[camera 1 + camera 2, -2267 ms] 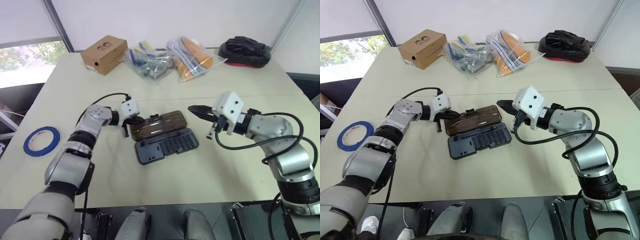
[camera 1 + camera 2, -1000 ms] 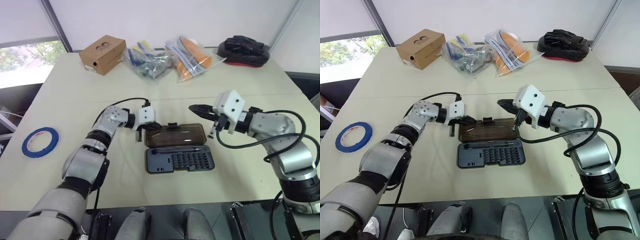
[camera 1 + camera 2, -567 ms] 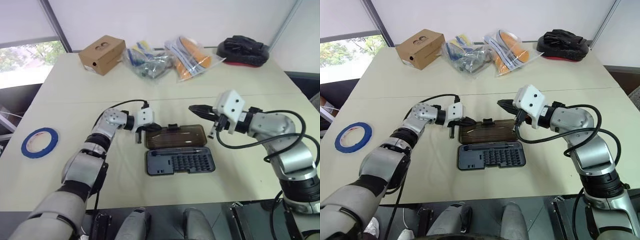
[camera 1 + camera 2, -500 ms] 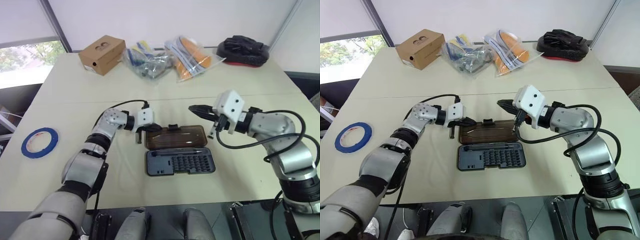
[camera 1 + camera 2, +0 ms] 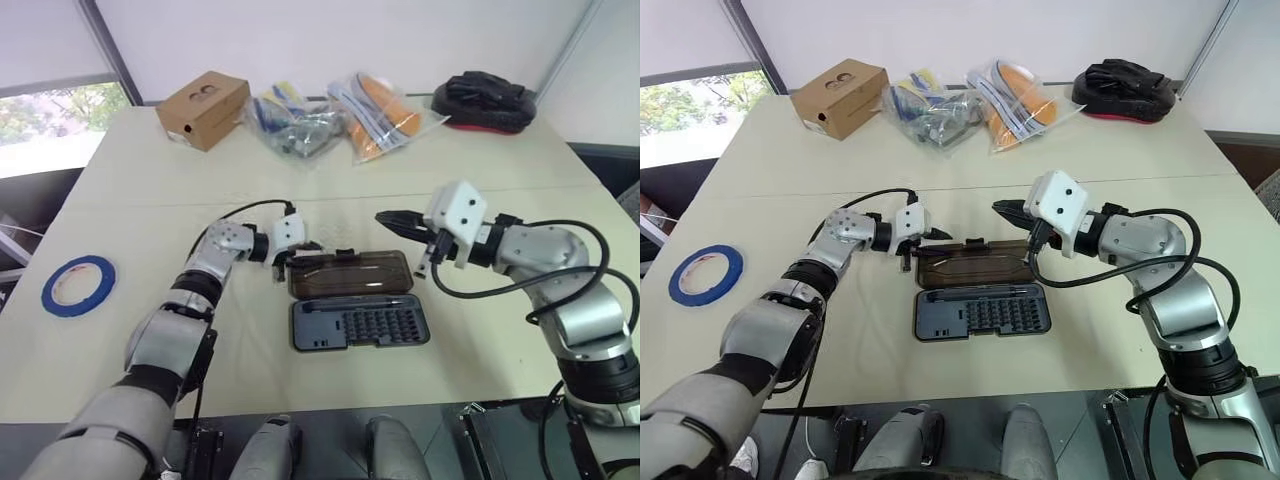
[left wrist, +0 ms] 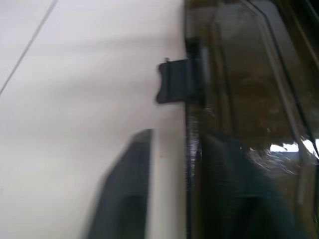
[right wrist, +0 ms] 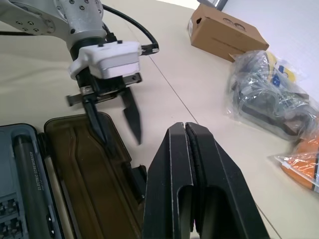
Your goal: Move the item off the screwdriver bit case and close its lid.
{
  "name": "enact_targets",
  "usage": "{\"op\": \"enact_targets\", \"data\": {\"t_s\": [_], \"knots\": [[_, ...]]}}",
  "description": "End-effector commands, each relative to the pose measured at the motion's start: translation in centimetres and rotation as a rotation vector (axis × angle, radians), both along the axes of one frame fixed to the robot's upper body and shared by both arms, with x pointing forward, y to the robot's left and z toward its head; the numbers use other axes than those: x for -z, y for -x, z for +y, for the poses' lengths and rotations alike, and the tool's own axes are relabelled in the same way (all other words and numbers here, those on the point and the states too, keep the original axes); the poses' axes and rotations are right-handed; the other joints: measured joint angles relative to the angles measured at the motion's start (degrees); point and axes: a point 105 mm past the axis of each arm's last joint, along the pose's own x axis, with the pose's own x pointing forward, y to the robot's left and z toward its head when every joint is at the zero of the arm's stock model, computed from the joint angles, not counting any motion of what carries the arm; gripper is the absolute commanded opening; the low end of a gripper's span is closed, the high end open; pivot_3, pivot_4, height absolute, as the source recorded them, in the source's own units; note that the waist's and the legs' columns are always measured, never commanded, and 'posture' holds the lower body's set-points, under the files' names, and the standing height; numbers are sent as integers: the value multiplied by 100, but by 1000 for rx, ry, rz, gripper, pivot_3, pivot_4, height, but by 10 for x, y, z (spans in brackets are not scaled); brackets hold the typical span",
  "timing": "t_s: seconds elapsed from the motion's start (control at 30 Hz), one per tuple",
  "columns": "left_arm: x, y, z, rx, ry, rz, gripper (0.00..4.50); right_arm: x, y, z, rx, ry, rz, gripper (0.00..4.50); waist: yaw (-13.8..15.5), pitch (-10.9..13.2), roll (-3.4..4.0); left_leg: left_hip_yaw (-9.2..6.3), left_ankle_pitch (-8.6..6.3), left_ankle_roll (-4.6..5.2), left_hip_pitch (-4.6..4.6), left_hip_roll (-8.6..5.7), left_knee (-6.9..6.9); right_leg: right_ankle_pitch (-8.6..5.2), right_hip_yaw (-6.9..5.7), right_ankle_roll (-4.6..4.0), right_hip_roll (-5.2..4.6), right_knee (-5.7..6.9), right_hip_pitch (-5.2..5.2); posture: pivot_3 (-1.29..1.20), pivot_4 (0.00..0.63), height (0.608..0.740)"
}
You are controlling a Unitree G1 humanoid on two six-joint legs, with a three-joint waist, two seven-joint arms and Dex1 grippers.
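Observation:
The screwdriver bit case lies open in the middle of the table. Its dark grey tray (image 5: 360, 322) with rows of bits is nearest me. The smoky-brown lid (image 5: 348, 272) lies flat behind it, black catch (image 6: 174, 82) on its far edge. My left gripper (image 5: 305, 254) stands open at the lid's left end. One finger (image 7: 99, 127) is over the lid and the other finger (image 7: 132, 117) is over the table beyond its edge. My right gripper (image 5: 383, 216) is shut, empty, and hovers above the lid's right end. The item is out of view.
At the table's far side sit a brown cardboard box (image 5: 205, 108), two clear bags of parts (image 5: 300, 125) (image 5: 385, 112) and a black and red bundle (image 5: 485, 100). A blue tape roll (image 5: 78, 283) lies near the left edge.
Earlier the case swung square and slid to the right with my left gripper shut at the lid's left end. In the last half second that gripper opened. The right arm held still.

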Motion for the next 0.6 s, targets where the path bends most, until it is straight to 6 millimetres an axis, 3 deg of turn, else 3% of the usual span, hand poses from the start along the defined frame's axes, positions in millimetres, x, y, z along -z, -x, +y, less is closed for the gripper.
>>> {"op": "enact_targets", "data": {"t_s": [0.03, 0.1, 0.27, 0.43, 0.6], "knots": [[-12, -4, -1, -53, 137, 45, 3907, -10, 4, 5, -24, -8, -45, 0, -4, 0, 0, -1, 0, 0, -1, 0, 0, 0, 0, 0, -1, 1, -2, 0, 150, 740], [-23, -8, 2, -86, 210, 63, 4453, -10, 4, 5, -25, -9, -43, 0, -23, 1, -1, -1, 0, 0, -4, 0, 0, 0, 0, 0, 0, 3, -6, 0, 150, 740], [-54, -10, 23, -175, 362, 72, 4453, -7, 5, 6, -25, -16, -30, 0, -136, 1, -2, -7, 1, -2, -42, 3, 7, 0, 2, 0, -4, 59, -61, 0, 150, 740], [-68, 13, 49, -264, 415, 95, 4453, -3, 5, 6, -25, -21, -18, 0, -251, 1, -1, -8, 1, -3, -58, 14, 0, 0, 8, 0, -5, 80, -109, 0, 150, 740], [-70, 40, 57, -321, 426, 145, 4453, 2, 5, 10, -36, -25, -6, 0, -235, 1, -1, -7, 2, -5, -58, 30, 2, 1, 12, -1, -3, 78, -111, 0, 150, 740]]}}
